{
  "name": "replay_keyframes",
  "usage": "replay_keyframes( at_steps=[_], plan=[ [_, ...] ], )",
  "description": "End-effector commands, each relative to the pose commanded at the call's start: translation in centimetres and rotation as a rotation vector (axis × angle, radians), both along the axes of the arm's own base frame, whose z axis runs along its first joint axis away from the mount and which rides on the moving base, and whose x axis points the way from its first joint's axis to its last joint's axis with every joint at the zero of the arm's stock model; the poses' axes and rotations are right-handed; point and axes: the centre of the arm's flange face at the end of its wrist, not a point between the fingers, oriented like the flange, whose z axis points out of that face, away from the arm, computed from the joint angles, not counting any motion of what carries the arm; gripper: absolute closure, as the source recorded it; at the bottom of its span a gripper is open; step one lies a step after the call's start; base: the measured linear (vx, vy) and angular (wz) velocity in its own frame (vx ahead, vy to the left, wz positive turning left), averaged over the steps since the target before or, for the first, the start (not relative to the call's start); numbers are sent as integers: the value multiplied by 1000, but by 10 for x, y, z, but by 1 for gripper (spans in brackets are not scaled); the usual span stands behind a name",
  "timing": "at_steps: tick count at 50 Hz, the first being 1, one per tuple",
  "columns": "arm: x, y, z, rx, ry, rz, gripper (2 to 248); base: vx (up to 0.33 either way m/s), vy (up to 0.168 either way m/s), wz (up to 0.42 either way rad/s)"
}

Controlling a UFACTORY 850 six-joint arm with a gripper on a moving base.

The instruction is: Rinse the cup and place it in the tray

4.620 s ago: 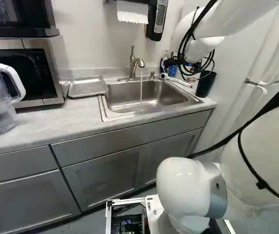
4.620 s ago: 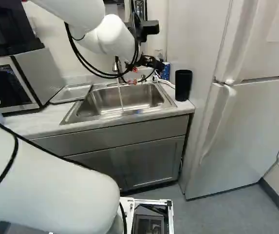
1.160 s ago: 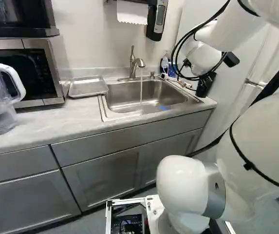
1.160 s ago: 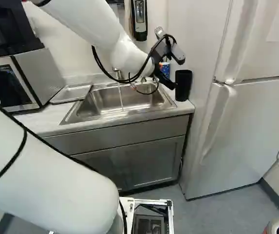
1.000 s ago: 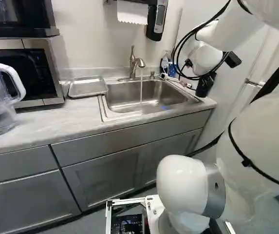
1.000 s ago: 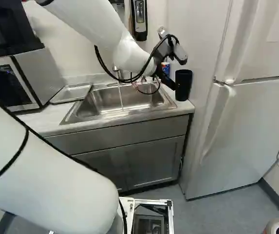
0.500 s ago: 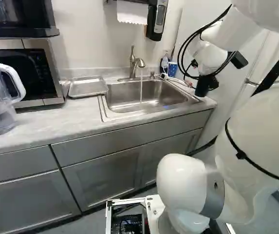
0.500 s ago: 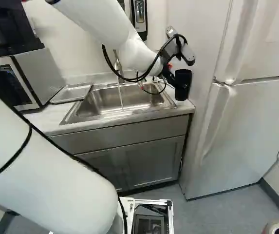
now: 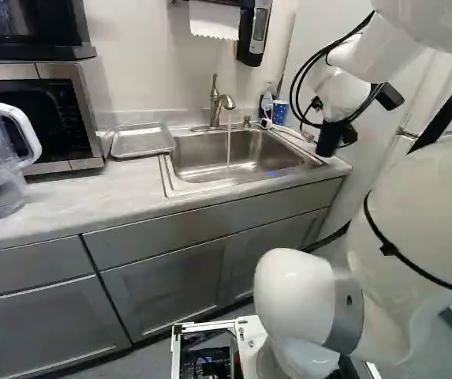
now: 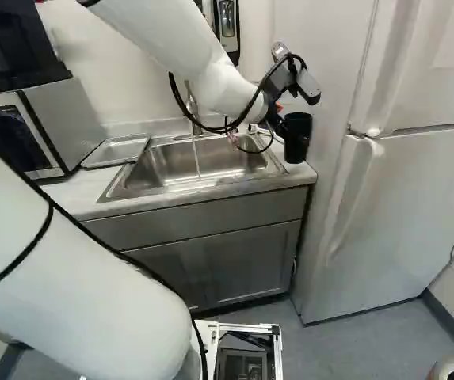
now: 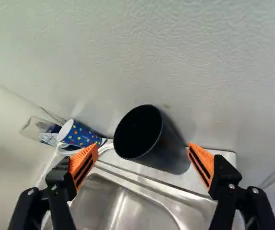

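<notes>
Wrist view: gripper (image 11: 142,145) spread wide, black cup (image 11: 168,152) ahead between fingers, nearer one, upright on counter (image 10: 74,196) beside sink (image 11: 96,203); centre first, close evenly, lift clear before swinging to water (image 9: 228,147)

white refrigerator (image 10: 401,174) beside gray cabinets (image 10: 211,257)

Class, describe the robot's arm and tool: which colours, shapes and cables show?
The arm is white and rounded, with a grey collar low down and black cables looping outside. The tool is black, with two fingers carrying tapered orange pads.
</notes>
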Motion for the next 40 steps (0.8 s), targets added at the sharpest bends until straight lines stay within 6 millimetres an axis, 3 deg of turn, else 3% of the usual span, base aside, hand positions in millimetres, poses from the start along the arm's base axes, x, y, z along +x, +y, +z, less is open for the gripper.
replay_keyframes(
  at_steps=[40],
  plan=[
    [0, 0, 0, -255, 196, 148, 3, 0, 0, 0]
  ],
)
